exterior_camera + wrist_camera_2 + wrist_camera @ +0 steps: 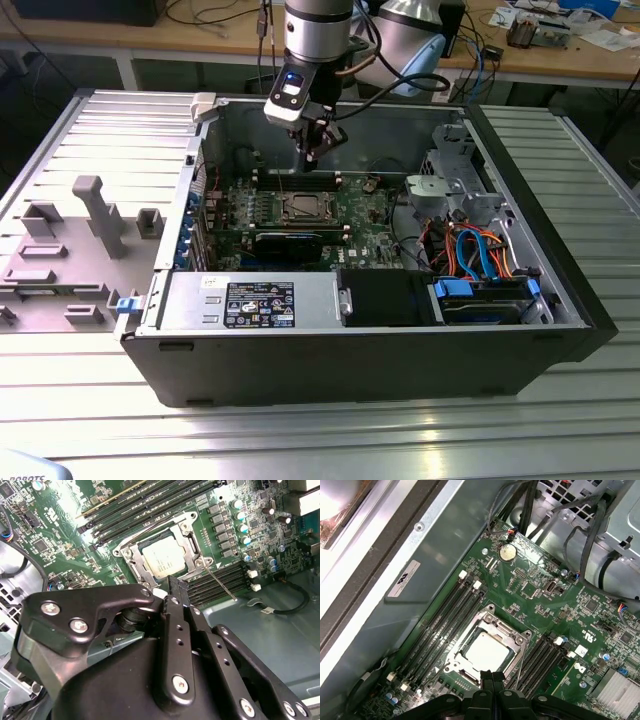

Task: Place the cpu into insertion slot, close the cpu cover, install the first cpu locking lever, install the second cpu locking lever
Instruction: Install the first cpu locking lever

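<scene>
In the exterior view, the case [350, 350] sat mid-frame on the bench [300, 440]. Inside, the chip [300, 207] lay in its socket [319, 208] on the board [370, 225], with the pincer [310, 155] above. A tray [70, 260] lay at the exterior view's left.

The exterior view looks down from well back and above into the open computer case [300, 365] on the slatted desk [300, 445]. Both wrist views sit close over the green circuit board [50, 530] [545, 605] — looking past the hand [176, 582] [493, 677] from different sides — and all three share the insertion slot [300, 207] [187, 540] [490, 622].
</scene>
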You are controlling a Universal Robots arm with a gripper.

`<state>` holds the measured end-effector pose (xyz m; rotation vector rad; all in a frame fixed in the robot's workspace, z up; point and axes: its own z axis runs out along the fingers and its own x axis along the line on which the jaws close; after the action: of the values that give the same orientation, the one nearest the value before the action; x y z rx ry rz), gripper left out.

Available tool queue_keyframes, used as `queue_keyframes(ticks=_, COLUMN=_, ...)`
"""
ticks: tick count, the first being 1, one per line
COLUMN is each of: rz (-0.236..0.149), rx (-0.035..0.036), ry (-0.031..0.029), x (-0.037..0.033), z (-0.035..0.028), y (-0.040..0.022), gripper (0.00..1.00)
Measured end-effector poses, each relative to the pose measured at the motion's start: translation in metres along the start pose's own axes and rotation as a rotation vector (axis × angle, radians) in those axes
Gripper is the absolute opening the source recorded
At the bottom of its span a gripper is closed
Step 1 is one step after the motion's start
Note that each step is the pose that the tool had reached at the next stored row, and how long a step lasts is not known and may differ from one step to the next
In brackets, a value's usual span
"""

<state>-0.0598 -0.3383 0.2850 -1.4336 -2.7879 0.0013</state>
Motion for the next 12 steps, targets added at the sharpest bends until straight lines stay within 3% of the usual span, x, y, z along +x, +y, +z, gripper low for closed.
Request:
queue_keyframes(ticks=5, rz=-0.016, rx=-0.0053, ry=-0.0009, x=-0.0001, z=0.0000, y=-0.0002, gripper=0.11)
queue_keyframes(ticks=12, rz=-0.120, rx=-0.0049, ry=-0.0011, x=-0.0001, z=0.0000, y=-0.0002, gripper=0.11)
